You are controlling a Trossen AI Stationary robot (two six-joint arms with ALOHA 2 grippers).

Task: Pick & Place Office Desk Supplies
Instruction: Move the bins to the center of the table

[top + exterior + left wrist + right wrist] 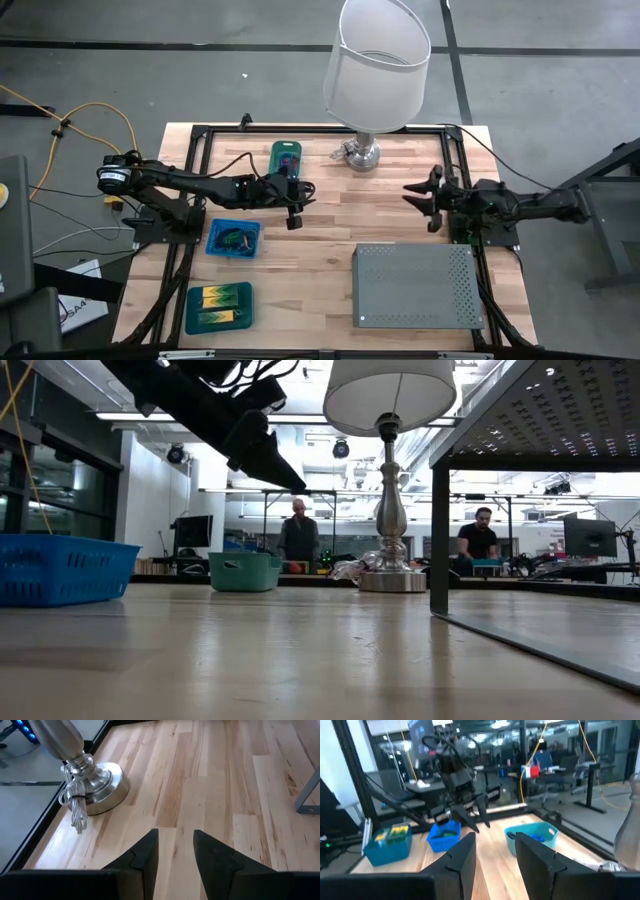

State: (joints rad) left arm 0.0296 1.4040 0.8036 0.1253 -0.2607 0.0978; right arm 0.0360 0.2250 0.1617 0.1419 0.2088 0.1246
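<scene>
Left gripper (294, 206): it hangs above bare planks near the middle of the pale wooden table (330, 250); its two dark fingers (145, 855) stand a little apart, nothing between them (released, as far as I can see).

Right gripper (420, 198): it sits at the far side of the table, pointing back toward the left gripper; fingers (462, 855) spread and empty.

Teal plastic basket (286, 156): just behind the left gripper, toward the table's back edge, with a few small dark and red pieces inside (too small to name).

Blue plastic mesh basket (234, 238): just beside the left gripper on its arm side, toward the front of the table; a tangle of small loops lies in it, colours hard to tell apart.

Blue plastic tray of yellow-and-green blocks (219, 306): well apart from the left gripper, at the front corner beyond the blue mesh basket.

Tall lamp with white fabric shade and chrome base (362, 153): ahead of the left gripper and off to one side; a coil of clear cord (75, 810) lies against the base.

Grey perforated flat metal box (417, 285): in front of the right gripper's arm, toward the table's front edge.

Room behind: two people at benches (well beyond the table).
</scene>
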